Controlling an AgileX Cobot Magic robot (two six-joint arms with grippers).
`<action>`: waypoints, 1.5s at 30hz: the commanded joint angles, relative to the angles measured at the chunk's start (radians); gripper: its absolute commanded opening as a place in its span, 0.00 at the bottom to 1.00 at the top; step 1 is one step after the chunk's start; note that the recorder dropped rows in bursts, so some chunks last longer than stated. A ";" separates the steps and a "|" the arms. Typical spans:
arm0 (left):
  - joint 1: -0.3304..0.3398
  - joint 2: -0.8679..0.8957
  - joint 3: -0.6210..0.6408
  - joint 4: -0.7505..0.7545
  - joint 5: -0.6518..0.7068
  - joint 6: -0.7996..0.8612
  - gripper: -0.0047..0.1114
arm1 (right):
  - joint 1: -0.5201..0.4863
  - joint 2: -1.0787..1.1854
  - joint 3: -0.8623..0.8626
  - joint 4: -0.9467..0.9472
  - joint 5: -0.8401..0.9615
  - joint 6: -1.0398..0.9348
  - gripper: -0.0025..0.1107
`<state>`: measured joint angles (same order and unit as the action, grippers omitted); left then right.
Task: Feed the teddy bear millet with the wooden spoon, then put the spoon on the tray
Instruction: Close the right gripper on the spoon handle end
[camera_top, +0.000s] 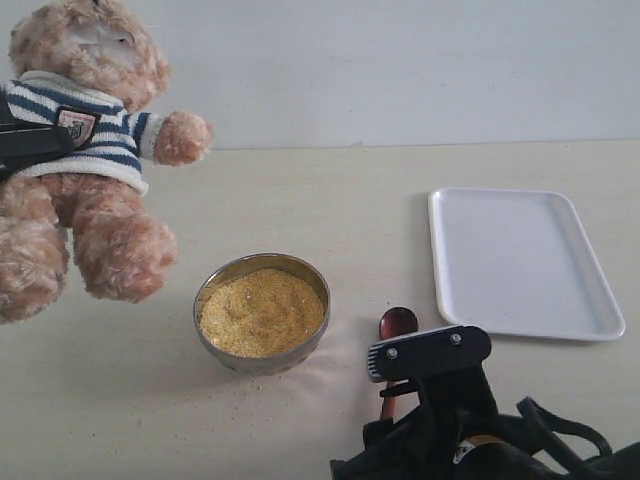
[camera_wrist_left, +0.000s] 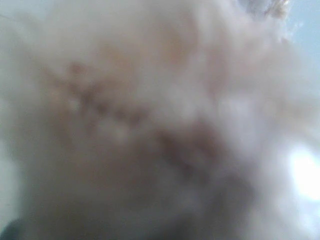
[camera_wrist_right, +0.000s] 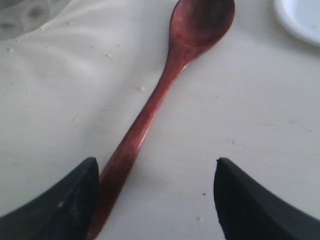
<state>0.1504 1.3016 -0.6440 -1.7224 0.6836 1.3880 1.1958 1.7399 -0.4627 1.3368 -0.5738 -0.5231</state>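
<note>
Wood, dark reddish-brown: wooden spoon (camera_wrist_right: 150, 110), lying flat on the pale table (camera_top: 350, 200), lower centre of the exterior view, between the metal bowl (camera_top: 215, 345) and the tray (camera_top: 520, 260); its hollow faces up, with no grains in it.

Right gripper (camera_wrist_right: 156, 165): released, fingers spread wide to either side of the spoon's handle, one finger just beside it.

Millet (camera_top: 262, 312): yellow heap filling the bowl, lower centre-left; a few grains scattered on the table nearby.

Tray: white, right of frame, nothing on it.

Teddy bear (camera_top: 95, 130): upper left, tilted, legs hanging.

Left gripper (camera_top: 30, 145): dark, clamped across the bear's striped shirt at the left edge; its wrist view is filled with blurred fur.
</note>
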 joint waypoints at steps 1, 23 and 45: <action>0.003 -0.011 0.003 -0.022 0.008 0.000 0.08 | -0.001 -0.001 -0.002 0.119 -0.033 -0.125 0.59; 0.003 -0.011 0.003 -0.022 0.009 0.000 0.08 | -0.001 0.007 -0.002 0.169 -0.035 -0.130 0.59; 0.003 -0.011 0.003 -0.022 0.027 0.000 0.08 | -0.001 0.007 -0.002 0.173 -0.036 -0.122 0.56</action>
<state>0.1504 1.3016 -0.6440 -1.7224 0.6917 1.3880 1.1958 1.7474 -0.4648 1.5117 -0.6014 -0.6456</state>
